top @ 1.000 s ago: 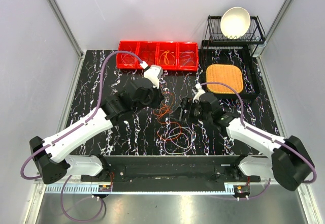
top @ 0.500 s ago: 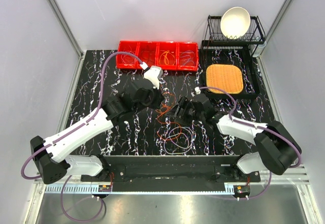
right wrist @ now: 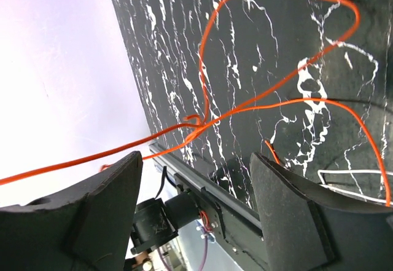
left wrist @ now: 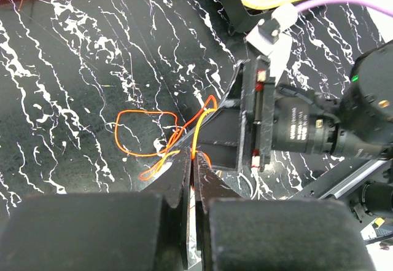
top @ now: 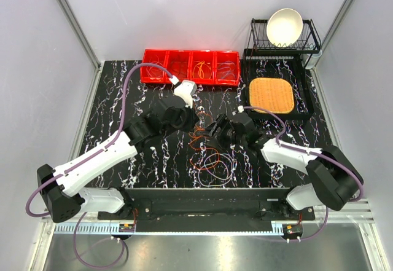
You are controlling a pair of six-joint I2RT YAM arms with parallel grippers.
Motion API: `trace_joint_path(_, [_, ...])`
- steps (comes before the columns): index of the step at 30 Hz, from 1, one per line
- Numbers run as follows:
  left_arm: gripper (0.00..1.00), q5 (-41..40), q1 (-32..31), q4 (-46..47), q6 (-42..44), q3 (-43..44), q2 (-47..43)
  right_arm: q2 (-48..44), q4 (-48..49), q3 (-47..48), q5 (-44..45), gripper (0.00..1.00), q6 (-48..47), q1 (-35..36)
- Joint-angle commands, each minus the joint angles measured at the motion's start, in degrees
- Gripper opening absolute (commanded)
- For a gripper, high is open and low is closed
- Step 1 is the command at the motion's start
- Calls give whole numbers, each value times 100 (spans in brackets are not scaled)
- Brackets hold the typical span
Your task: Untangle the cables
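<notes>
- Top external view: a loose tangle of hair-thin cables [top: 212, 159], orange, red and whitish, lies in curls on the black, white-veined marble-look table [top: 123, 99], near its front edge and between the two arms.
- Left wrist view: the left gripper [left wrist: 191, 160] has its matte black fingers pressed together on an orange cable [left wrist: 194, 145]. The strand rises from the tips and curls off into a flat, irregular loop on the tabletop.
- In the same view the right gripper [left wrist: 215, 129] sits just beyond the pinched strand, a blocky black housing with a white bracket and a purple hose [left wrist: 344, 0] behind it.
- Right wrist view: the right gripper [right wrist: 195, 160] stands with its jaws spread wide and nothing between them. The orange cable crosses just past the broad, blunt fingertips [right wrist: 123, 179], twists on itself in a small knot, then swings out in a wide loop over the marble pattern.
- At the back of the table, a row of glossy red plastic bins [top: 190, 67] holds more wire curls.
- To the right, a black wire rack [top: 307, 37] carries a round white bowl [top: 284, 25], tilted on edge. In front of it, a woven orange mat [top: 270, 94] with rounded corners lies in a black tray [top: 304, 93].
</notes>
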Motion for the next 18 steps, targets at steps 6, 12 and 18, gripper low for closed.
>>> trace_joint_path(6, [0, -12, -4, 472, -174, -9, 23, 562, 513, 83, 159, 72, 562, 206])
trace_joint_path(12, [0, 50, -4, 454, -174, -26, 23, 475, 426, 144, 721, 71, 465, 312])
trace_joint_path(18, [0, 103, -4, 454, -236, -53, 5, 544, 303, 293, 1038, 67, 351, 303])
